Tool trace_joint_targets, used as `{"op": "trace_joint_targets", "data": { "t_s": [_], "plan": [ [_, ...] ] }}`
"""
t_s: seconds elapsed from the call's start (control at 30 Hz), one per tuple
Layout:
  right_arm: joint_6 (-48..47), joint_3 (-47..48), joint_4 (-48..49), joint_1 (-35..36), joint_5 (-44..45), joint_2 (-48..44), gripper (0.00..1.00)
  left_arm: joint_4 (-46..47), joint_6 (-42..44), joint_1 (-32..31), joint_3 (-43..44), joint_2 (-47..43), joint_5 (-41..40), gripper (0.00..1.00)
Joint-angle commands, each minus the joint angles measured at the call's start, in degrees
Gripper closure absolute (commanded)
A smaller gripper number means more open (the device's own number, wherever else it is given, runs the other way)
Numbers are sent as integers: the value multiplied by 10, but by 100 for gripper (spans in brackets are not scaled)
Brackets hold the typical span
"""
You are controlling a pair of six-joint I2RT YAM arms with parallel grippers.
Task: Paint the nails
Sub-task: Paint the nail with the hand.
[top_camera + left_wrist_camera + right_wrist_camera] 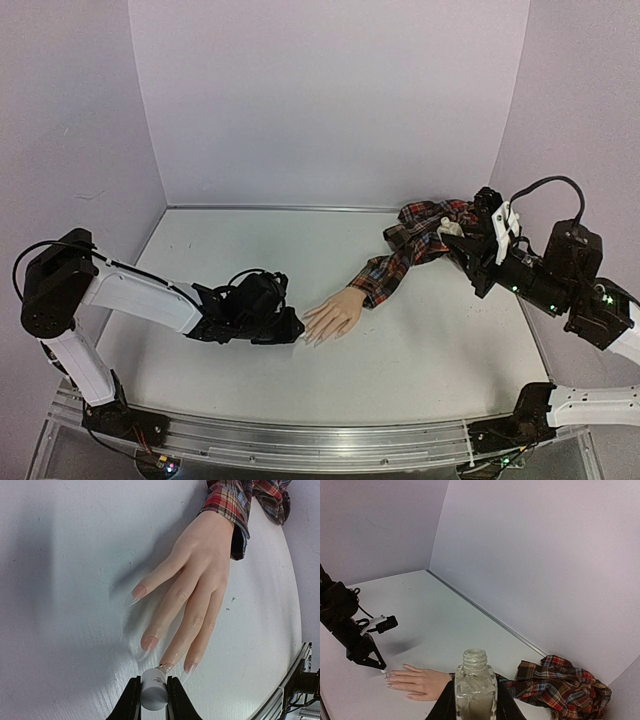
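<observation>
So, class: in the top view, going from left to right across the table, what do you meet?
left arm → hand → sleeve → right arm

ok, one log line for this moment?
left end effector: shut on white cap, at nails of mannequin hand | right end effector: shut on open clear bottle, raised near plaid sleeve

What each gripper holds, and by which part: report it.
Left gripper clamps the white cap by its sides. Right gripper grips the open clear bottle by its lower body, leaving the neck free.
</observation>
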Motion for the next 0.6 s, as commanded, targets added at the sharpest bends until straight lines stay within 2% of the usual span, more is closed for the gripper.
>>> {"op": "trace_joint_targets", "data": {
  "t_s": [0.0, 0.57],
  "plan": [
    [-2, 13, 9, 2, -5, 1, 100, 11, 3, 2, 1, 0, 7, 100],
    [-2, 17, 9, 2, -10, 10, 100, 1, -2, -4, -9, -12, 4, 100]
  ]
}}
